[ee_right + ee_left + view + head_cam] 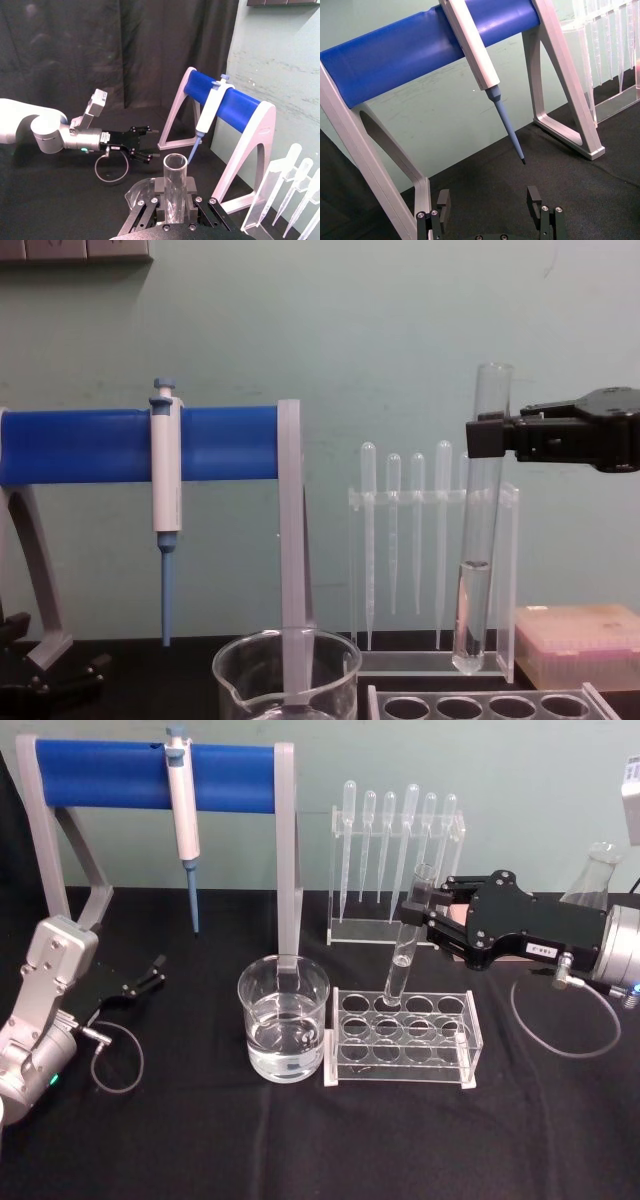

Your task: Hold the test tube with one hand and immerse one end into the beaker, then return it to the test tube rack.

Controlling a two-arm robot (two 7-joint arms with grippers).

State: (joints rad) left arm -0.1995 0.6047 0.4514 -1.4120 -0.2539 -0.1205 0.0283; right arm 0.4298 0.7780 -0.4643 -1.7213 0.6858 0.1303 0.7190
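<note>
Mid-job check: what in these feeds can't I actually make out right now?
1. Lower end of the test tube: right wrist view, hidden behind the body of the right tool.
2. Lower part of the beaker with its water line, and most of the test tube rack: chest view, cut off by the bottom edge.
3. White label on the right tool: head view, too small to read.

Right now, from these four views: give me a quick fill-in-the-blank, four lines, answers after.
The right claw is ___ on the test tube, near its rim.
Left of the test tube rack stands a glass ___ holding clear liquid.
The left claw, parked at the table's left, is ___ and holds nothing.
The white pipette hangs from the ___ bar.
Missing: shut; beaker; open; blue.
</note>
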